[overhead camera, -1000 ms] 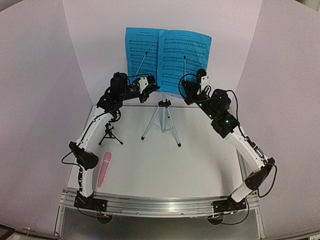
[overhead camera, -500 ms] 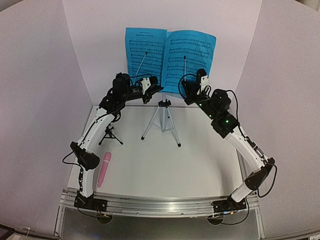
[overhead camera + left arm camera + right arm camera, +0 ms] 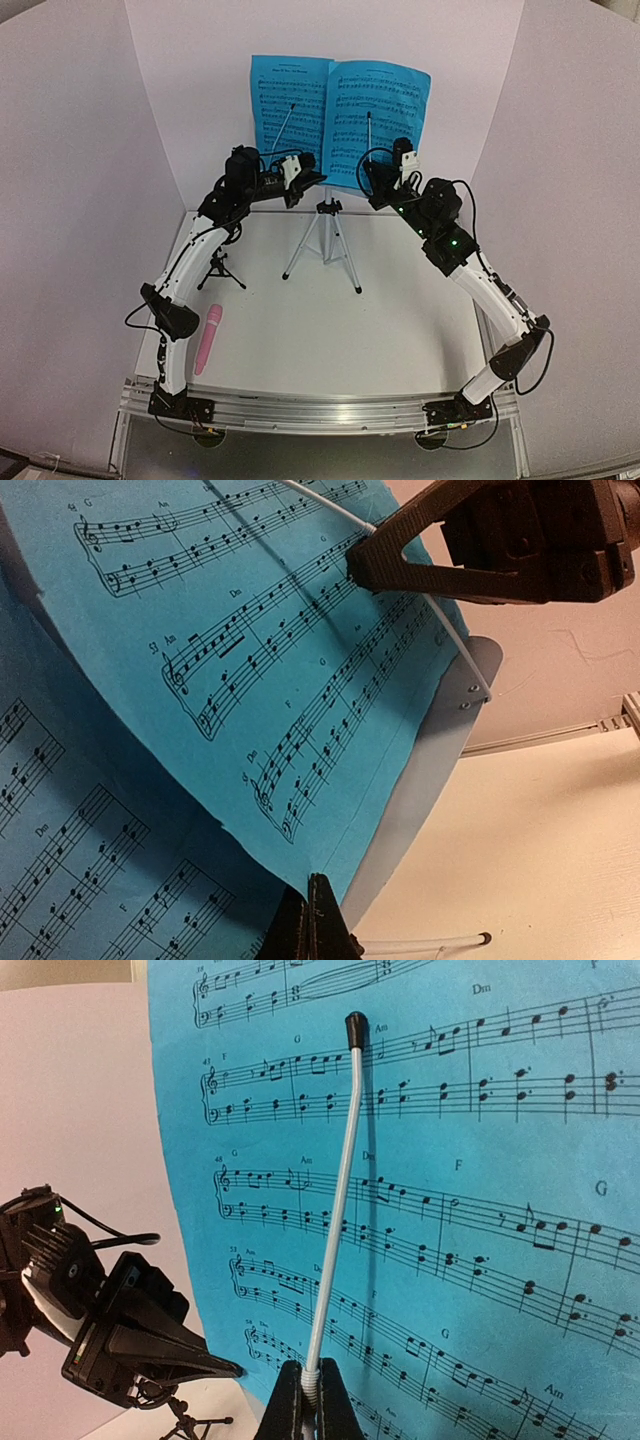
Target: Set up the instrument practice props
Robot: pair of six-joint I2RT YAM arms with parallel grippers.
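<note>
Music stand (image 3: 327, 210) is up at 12 o'clock with both blue pages (image 3: 385, 110) on it. My right gripper (image 3: 308, 1390) is pinched shut on the base of the retaining wire (image 3: 338, 1200). The left gripper (image 3: 312, 920) is shut too, at the right page's bottom inner corner, and I can't tell if it's got paper. I'd go slow: lay the wire flat over the page, no sideways tugging or the stand tips. Pink mic (image 3: 209, 338) at 8 o'clock and mic stand (image 3: 220, 268) at 9 come after.

I see a flat white bench (image 3: 400, 330); pale lilac backdrop panels (image 3: 80, 150) stand behind it and at both sides; a ribbed aluminium rail (image 3: 320, 412) runs along its near edge.
</note>
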